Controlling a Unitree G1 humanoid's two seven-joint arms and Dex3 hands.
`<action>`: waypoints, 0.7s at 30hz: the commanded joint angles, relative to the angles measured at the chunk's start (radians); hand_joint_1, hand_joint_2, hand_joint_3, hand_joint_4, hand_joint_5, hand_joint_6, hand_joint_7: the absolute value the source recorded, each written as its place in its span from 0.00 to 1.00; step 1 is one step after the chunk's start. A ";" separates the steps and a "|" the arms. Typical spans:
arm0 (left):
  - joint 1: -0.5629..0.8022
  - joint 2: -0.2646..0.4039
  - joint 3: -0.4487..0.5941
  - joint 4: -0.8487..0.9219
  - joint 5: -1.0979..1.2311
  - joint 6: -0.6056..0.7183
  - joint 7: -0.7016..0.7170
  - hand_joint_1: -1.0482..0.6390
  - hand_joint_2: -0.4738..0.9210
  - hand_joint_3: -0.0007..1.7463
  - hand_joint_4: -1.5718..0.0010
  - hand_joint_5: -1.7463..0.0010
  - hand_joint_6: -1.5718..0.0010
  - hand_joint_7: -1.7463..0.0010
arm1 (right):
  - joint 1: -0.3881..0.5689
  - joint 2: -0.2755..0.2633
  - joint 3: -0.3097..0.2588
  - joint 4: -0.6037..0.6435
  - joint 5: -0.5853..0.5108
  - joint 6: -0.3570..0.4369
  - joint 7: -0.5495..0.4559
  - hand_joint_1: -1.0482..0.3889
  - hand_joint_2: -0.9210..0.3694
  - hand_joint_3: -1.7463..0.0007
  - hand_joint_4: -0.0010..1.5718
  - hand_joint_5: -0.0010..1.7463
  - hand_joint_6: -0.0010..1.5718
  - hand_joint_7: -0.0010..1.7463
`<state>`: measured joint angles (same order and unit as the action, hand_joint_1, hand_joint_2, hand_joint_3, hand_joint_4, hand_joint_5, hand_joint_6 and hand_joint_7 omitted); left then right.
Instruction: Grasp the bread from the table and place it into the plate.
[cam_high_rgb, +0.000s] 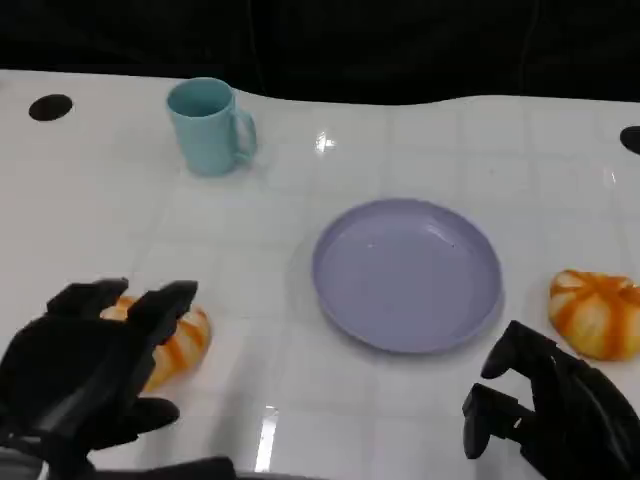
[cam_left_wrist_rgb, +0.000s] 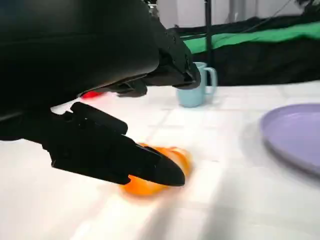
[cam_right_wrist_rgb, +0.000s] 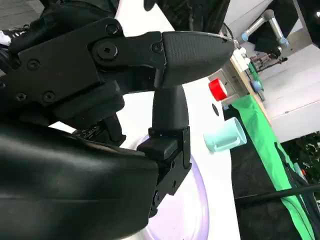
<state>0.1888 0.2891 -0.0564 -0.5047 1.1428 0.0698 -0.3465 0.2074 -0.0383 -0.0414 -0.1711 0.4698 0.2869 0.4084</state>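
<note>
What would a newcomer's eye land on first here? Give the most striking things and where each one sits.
The round lavender plate lies bare at the middle of the white table. An orange-and-white striped bread roll sits near the front left under the spread fingers of the black left hand, and a second striped roll lies right of the plate, beyond the right hand. A light blue mug stands at the back left.

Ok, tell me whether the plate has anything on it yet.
Empty. The purple plate shows a bare surface; one bread lies on the table by the left hand, another right of the plate.
</note>
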 joint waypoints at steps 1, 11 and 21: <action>-0.048 0.010 -0.029 -0.001 0.073 0.074 -0.088 0.28 0.98 0.00 0.94 0.95 0.90 1.00 | -0.001 -0.003 -0.004 0.001 0.002 -0.013 0.001 0.34 0.00 0.74 0.48 1.00 0.30 1.00; -0.209 0.037 -0.084 0.238 0.083 0.157 -0.120 0.30 0.96 0.00 0.97 0.97 0.92 1.00 | 0.005 0.000 -0.007 0.002 0.009 -0.019 0.006 0.33 0.01 0.74 0.49 1.00 0.31 1.00; -0.377 0.093 -0.169 0.538 -0.009 0.155 -0.111 0.29 0.97 0.00 0.99 0.98 0.95 1.00 | 0.009 -0.003 -0.005 -0.005 0.002 -0.019 0.001 0.34 0.00 0.74 0.49 1.00 0.31 1.00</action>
<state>-0.1465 0.3556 -0.2074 -0.0256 1.1589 0.2187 -0.4559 0.2118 -0.0361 -0.0429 -0.1683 0.4681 0.2720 0.4115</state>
